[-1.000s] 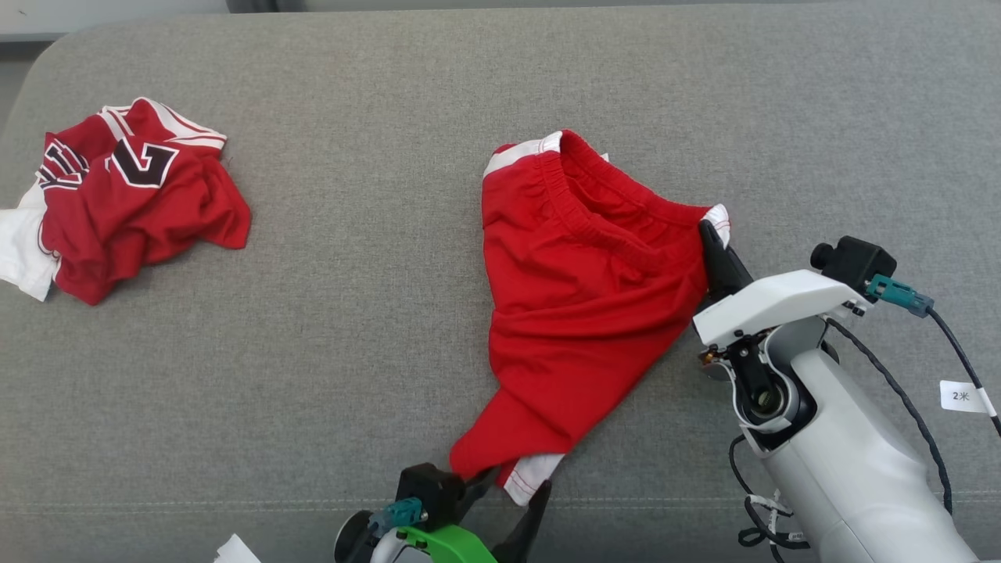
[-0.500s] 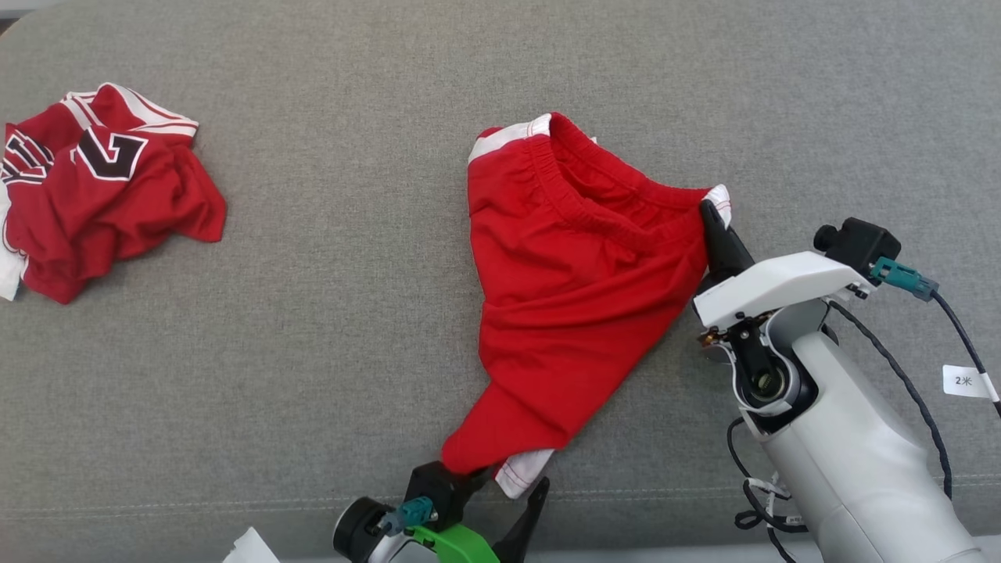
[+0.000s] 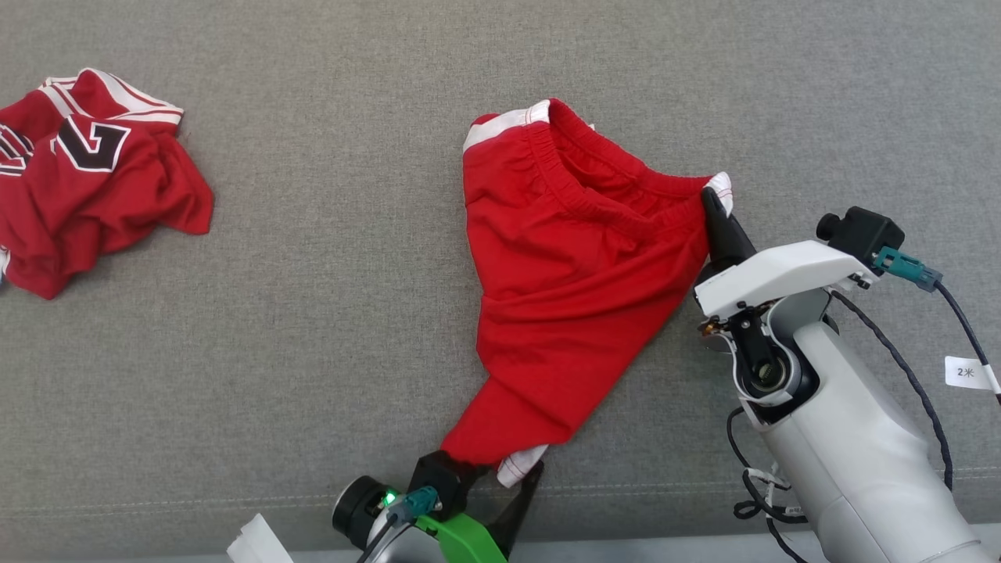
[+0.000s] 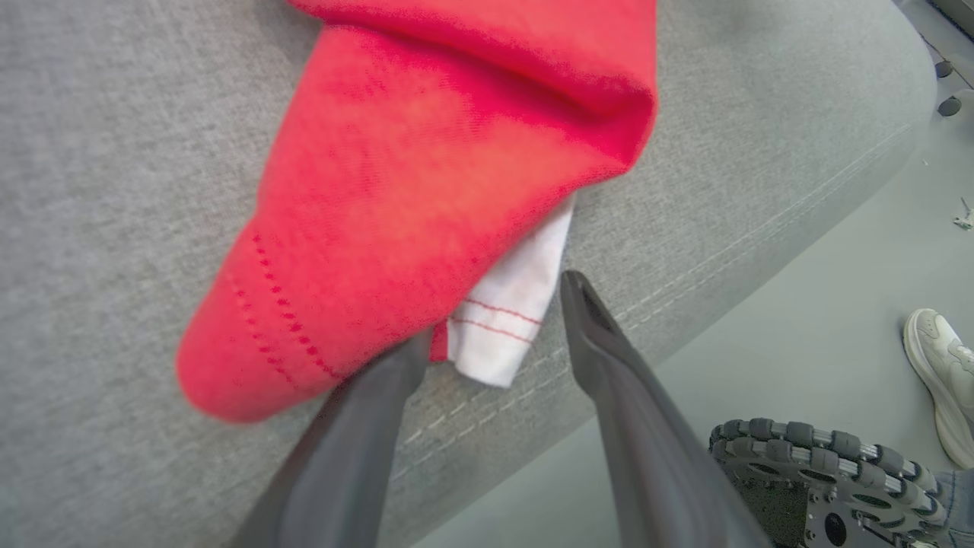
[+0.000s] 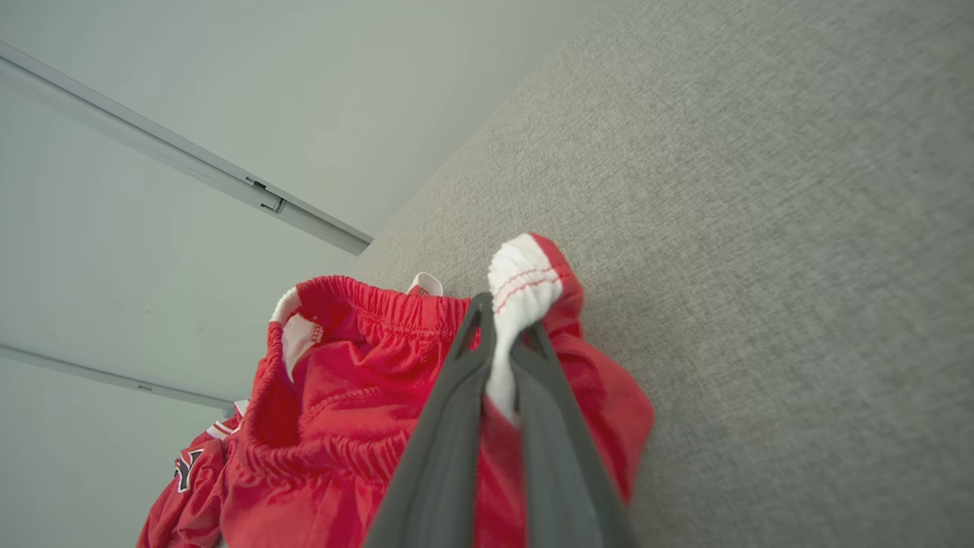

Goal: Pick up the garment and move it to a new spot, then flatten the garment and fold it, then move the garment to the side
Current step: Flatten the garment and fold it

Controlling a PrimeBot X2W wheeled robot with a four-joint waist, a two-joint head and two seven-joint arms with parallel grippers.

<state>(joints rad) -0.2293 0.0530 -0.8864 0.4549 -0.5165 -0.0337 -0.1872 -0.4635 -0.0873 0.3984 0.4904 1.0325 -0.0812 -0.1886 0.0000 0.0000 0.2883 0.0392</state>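
On grey woven sofa cushion [image 3: 313, 375], mid-flatten: pins white-trimmed waistband corner of red elastic-waist shorts [image 3: 579, 274], lying crumpled mid-cushion, in clamped right gripper [image 5: 506, 323], brackets white leg hem at front edge with wide-open, empty left gripper [image 4: 494, 312]; next probably needs closing on hem, then pulling taut.

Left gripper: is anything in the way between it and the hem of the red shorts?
Nothing visible does. The left gripper, jaws open, straddles the white hem corner of the red shorts on the grey cushion; the right gripper is shut on the waistband end.
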